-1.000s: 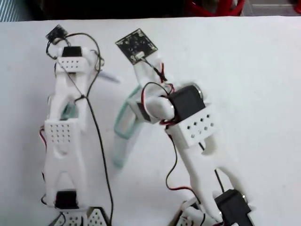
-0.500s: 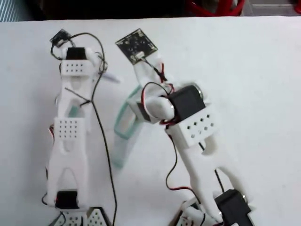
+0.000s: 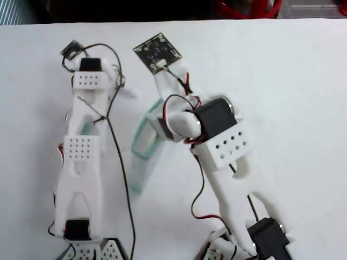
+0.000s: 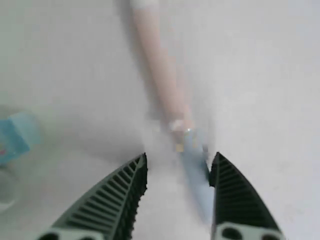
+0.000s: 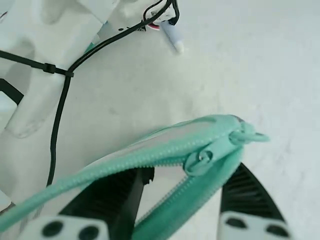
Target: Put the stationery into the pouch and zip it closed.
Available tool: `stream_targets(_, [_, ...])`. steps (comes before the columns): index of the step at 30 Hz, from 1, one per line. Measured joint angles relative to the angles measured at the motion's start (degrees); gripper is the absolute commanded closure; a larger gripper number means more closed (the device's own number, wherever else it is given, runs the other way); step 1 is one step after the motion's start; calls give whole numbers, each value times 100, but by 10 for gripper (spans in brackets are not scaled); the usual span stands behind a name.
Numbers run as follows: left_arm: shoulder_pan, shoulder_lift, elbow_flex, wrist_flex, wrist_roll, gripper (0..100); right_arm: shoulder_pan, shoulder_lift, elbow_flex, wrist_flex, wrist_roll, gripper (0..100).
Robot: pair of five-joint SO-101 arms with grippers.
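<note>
A mint-green zip pouch [image 5: 165, 142] is at the spread fingers of the right gripper [image 5: 192, 175]; seemingly a pale slim pen [image 4: 160, 75] is straddled by the spread left gripper [image 4: 180, 158].

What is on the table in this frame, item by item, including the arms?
pouch: one, mint green, zip partly open, on the table between the two arms
pen: one, pale pink barrel with a bluish end, lying flat on the table by the left arm
blue item: one, light blue, on the table beside the pen, too blurred to identify
table: one, white
black cable: one, running along the left arm
left gripper: one, dark ridged fingers, open, one on either side of the pen
right gripper: one, dark ridged fingers, open at the pouch's zip edge
</note>
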Motion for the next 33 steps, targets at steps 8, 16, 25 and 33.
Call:
stream_targets(8, [-141,0,-9,281,-220,869,0,0,0,0,0,803])
stream_targets(16, [-378,9,-598,1081,-545,980,0,0,0,0,0,803])
stream_targets(25, [-343,-1749,-1292,1196,-1960,976,0,0,0,0,0,803])
stream_targets(33, [-343,-4501,-1301,1204,-2330,976,0,0,18,0,0,803])
